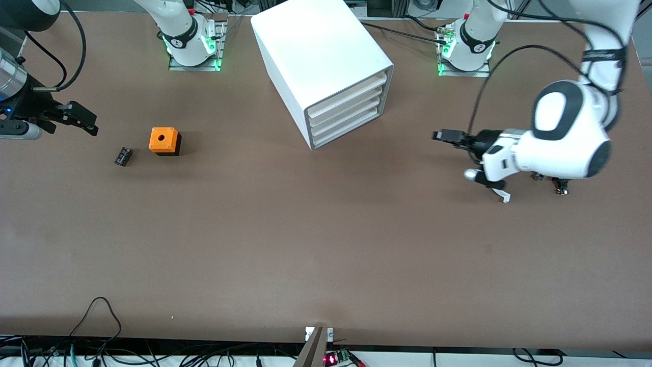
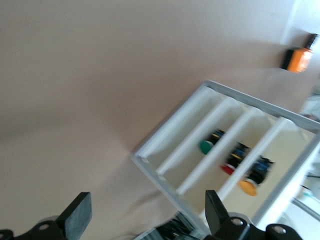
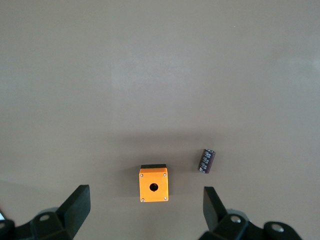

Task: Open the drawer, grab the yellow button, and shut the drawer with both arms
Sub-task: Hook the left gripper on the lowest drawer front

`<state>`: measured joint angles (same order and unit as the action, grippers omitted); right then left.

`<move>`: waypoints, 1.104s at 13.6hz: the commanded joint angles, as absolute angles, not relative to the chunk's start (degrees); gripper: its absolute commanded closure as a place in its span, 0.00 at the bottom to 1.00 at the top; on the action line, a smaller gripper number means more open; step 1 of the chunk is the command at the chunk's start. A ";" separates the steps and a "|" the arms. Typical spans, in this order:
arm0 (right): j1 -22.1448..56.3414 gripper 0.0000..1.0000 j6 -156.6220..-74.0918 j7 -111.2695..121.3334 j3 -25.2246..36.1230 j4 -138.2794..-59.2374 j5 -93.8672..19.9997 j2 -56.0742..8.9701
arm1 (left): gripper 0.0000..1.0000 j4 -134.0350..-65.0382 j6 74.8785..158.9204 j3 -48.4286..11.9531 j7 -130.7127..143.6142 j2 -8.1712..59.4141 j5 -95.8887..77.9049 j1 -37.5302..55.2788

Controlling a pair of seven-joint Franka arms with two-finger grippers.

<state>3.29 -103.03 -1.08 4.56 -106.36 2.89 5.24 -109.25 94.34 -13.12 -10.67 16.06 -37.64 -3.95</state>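
On the brown surface (image 1: 326, 244) I see the cabinet's drawer (image 1: 346, 92) shut; my left claw (image 1: 442, 135), fingers spread and empty, hovers beside it, the right claw (image 1: 81, 120) likewise empty but away from it (waiting), button (image 2: 252, 177) inside.

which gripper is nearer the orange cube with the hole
Right. The right gripper hovers open close by the orange cube, toward the right arm's end of the table. The left gripper hangs open past the cabinet, toward the left arm's end.

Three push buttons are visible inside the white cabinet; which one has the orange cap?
The orange-capped button, seen in the left wrist view. It lies alone in its own compartment; the neighbouring compartment holds the red-capped button and the one beyond it the green-capped button.
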 commanded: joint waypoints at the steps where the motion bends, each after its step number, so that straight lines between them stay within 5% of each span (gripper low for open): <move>1: 3.34 0.00 -102.92 0.09 4.57 -106.61 2.20 6.06 | 0.00 -114.68 96.50 -16.16 -12.04 16.08 -45.68 -2.20; 4: 3.34 0.00 -102.92 0.09 4.57 -106.61 2.29 6.06 | 0.00 -120.57 99.22 -21.51 -14.83 16.26 -53.95 -1.84; 15: 3.43 0.00 -102.92 0.09 4.39 -106.61 2.29 5.89 | 0.11 -127.70 99.14 -25.31 -26.10 16.00 -58.53 -1.76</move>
